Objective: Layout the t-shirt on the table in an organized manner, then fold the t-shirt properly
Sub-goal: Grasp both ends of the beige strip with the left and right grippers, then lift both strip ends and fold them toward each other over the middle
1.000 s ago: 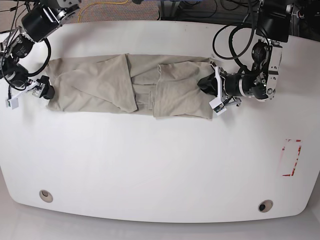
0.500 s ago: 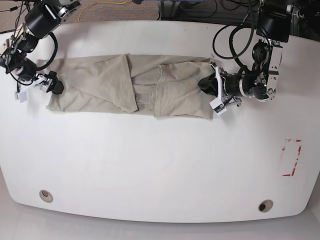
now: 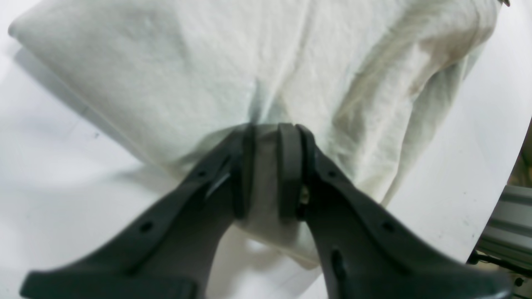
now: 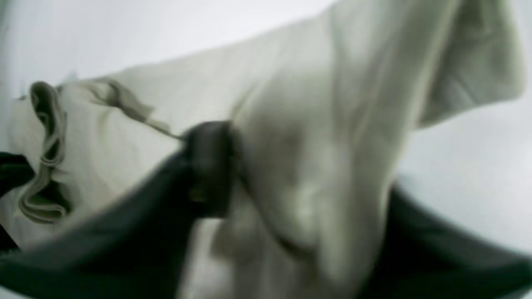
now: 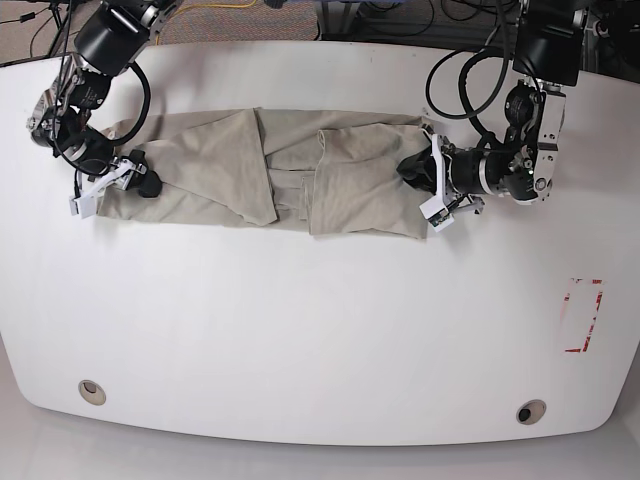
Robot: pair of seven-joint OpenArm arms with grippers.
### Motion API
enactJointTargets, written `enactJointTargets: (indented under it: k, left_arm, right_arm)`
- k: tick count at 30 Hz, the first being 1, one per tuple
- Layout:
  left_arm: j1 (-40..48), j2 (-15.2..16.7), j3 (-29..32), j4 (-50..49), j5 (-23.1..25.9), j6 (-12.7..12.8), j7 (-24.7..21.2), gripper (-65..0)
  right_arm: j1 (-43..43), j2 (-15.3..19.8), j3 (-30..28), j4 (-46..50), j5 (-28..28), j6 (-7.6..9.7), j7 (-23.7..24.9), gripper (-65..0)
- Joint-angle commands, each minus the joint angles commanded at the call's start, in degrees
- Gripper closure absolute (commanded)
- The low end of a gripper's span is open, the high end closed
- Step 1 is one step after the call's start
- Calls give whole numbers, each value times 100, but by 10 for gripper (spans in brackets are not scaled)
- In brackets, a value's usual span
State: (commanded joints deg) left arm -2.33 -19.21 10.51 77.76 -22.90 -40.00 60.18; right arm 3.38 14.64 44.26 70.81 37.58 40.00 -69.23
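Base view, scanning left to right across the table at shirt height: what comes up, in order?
Right hand → t-shirt → left hand → red-outlined rectangle mark, lower down near the right edge.

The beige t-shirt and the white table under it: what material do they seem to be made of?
The beige-grey t-shirt looks like soft matte woven or knit cloth, probably cotton: it creases and bunches where the left gripper pinches it. The glossy white table looks like hard laminate or coated board, since it shows soft reflections; the exact material stays uncertain.
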Motion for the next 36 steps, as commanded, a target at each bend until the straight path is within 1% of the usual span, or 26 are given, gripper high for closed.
enactJointTargets:
  k: [1, 2, 5, 10, 12, 15, 18, 22, 23, 25, 28, 33, 36]
  left_arm:
    - [0, 0, 0, 0, 0, 0, 0, -97]
    - [0, 0, 0, 0, 0, 0, 0, -97]
    - [0, 9, 26, -9, 9, 0, 0, -97]
    - [0, 26, 176, -9, 9, 0, 18, -97]
    - [-9, 26, 255, -9, 9, 0, 18, -97]
    - [-9, 26, 352, -9, 9, 0, 18, -97]
    - [-9, 35, 422, -9, 9, 0, 18, -100]
    - [-9, 70, 527, -9, 9, 0, 18, -100]
    - [-18, 176, 554, -9, 9, 0, 18, -100]
    - [-35, 264, 554, -18, 18, 0, 18, -100]
    - [-176, 431, 554, -44, 123, 0, 18, -100]
    - [-246, 914, 545, -413, 536, 0, 18, -100]
    - [-396, 1204, 536, -598, 826, 0, 18, -100]
  right_arm:
    - [0, 18, 0, 35, 0, 0, 0, -8]
    - [-9, 26, 0, 97, 0, 0, 0, 0]
    - [-88, 35, -9, 457, -9, 0, 0, 0]
    - [-316, -9, -44, 1547, 9, 0, -62, 0]
    - [-387, -18, -123, 1908, 9, 0, -158, 0]
    - [-501, -26, -475, 2462, 53, 0, -229, 0]
    - [-624, -167, -818, 3086, -9, 0, -246, 0]
    - [-738, -299, -1222, 3657, -9, 0, -246, 0]
    - [-738, -343, -1354, 3780, -9, 0, -246, 0]
    - [-738, -404, -1459, 3851, -9, 0, -246, 0]
    - [-738, -598, -1644, 4009, -9, 0, -246, 0]
    - [-703, -949, -1908, 4290, -9, 0, -237, 0]
    - [-695, -1046, -2075, 4325, -9, 0, -202, 0]
